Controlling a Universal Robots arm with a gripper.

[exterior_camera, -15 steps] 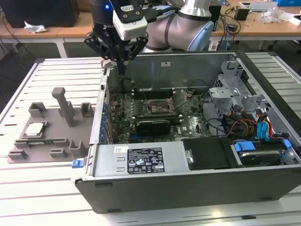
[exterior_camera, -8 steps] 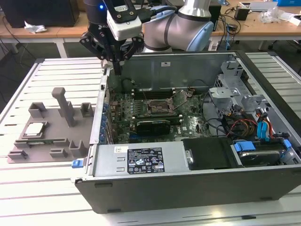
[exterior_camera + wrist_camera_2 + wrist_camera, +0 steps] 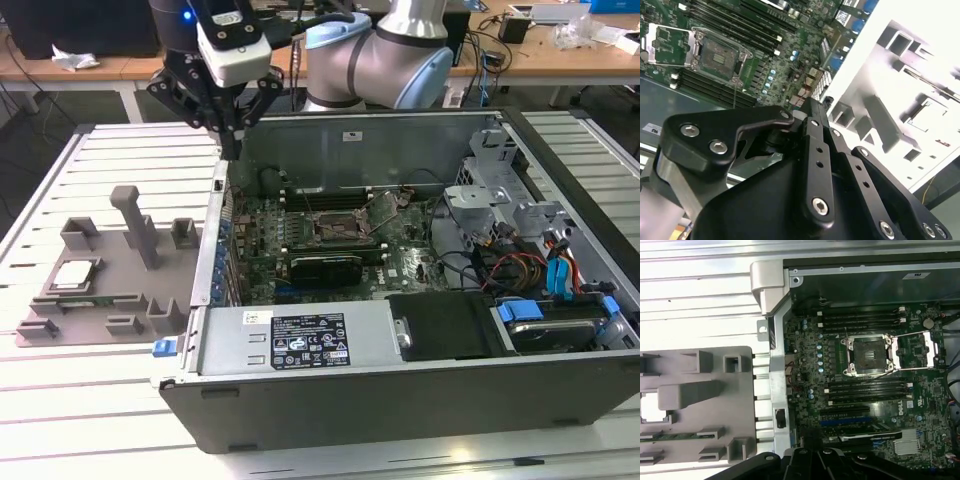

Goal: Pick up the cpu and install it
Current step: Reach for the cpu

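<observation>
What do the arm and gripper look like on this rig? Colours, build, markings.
Silver-grey tubular arm with pale blue joint caps. Black matte gripper built of linkage bars pinned with silver socket-head screws. A white boxy module sits above it, next to a small lit blue light. I can't make out any markings.

an open computer case (image 3: 420, 410) is lying beside a grey moulded tray (image 3: 105, 298) (both on a slatted table (image 3: 90, 400)).
</observation>
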